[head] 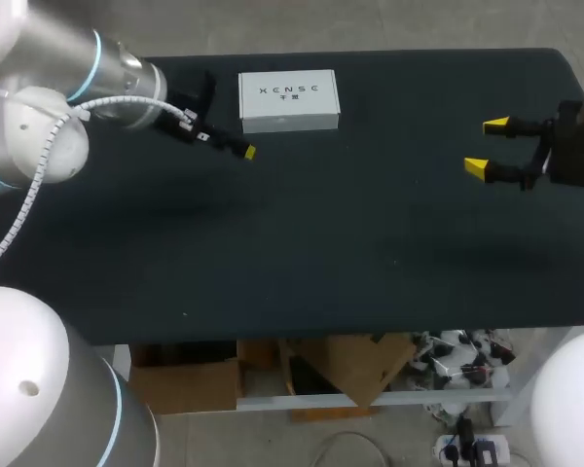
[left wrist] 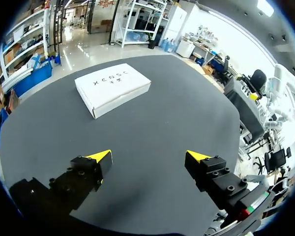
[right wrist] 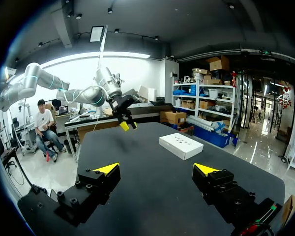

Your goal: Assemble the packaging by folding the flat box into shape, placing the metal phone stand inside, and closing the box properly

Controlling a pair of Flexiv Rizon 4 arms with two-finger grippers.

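Hovering wide and empty: left pincer (left wrist: 150,156) near the far white box (head: 289,100), likely to work it; right pincer (head: 487,146) well apart.

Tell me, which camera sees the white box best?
The left wrist view: the white box lies large and whole, top and two sides showing. The head view shows mostly its top. The right wrist view shows it smaller, farther off.

Left tool (left wrist: 148,157) and right tool (head: 487,146) both spread wide, empty.
The left arm (head: 97,68) slants in from the far left corner, its fingers aimed rightward; the right arm (head: 582,148) enters at the right edge, its fingers aimed leftward.
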